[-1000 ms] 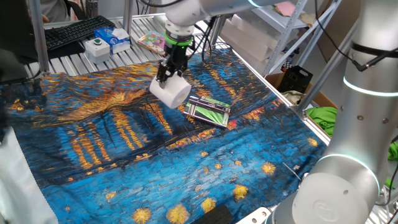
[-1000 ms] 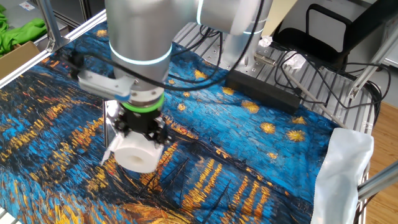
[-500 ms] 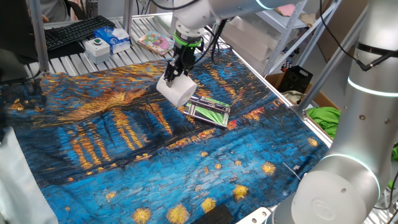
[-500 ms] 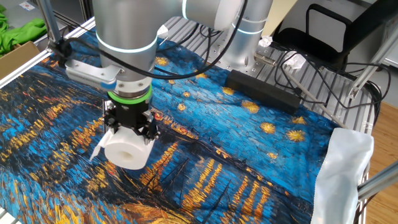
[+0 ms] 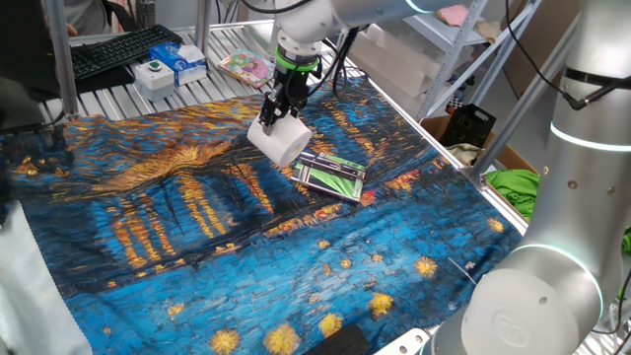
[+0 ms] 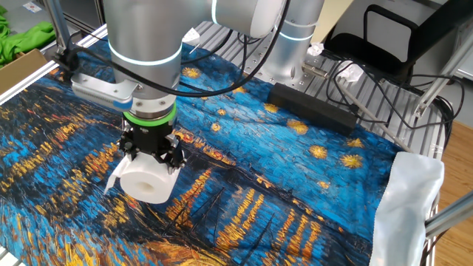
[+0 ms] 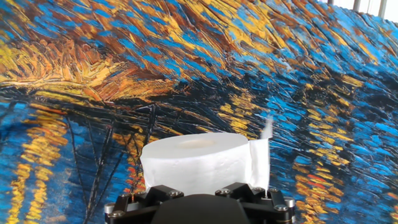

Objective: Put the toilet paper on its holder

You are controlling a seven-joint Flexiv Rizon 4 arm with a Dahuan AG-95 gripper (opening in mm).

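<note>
Counter [image 5: 187, 94] carries a blue/orange painted cloth [image 5: 197, 217] w/ wide bare stretches toward 6 and 9 o'clock of the roll in one fixed view; cloth edge runs along metal slats at 12 o'clock, where a keyboard [image 5: 118, 51], blue-white box [image 5: 182, 61] and pink booklet [image 5: 245, 67] sit, well apart from the roll. Gripper [image 5: 279, 110] points down, fingers clamped on the toilet paper [image 5: 279, 144], held above the cloth. Roll's long axis lies about level, tilted a bit; in the other fixed view the hollow core [image 6: 148, 184] faces the camera, toward 6-7 o'clock, w/ a loose paper flap [image 6: 113, 182] at the roll's 9 o'clock. Hand view: the roll [image 7: 199, 158] sits between the fingers, flap at 3 o'clock. Holder [image 5: 332, 176] lies flat on the cloth just beside the roll at its 4 o'clock, long axis approx 10-to-4; whether they touch, can't tell. Right cloth edge at 3 o'clock nears the frame rail [image 5: 463, 163].
</note>
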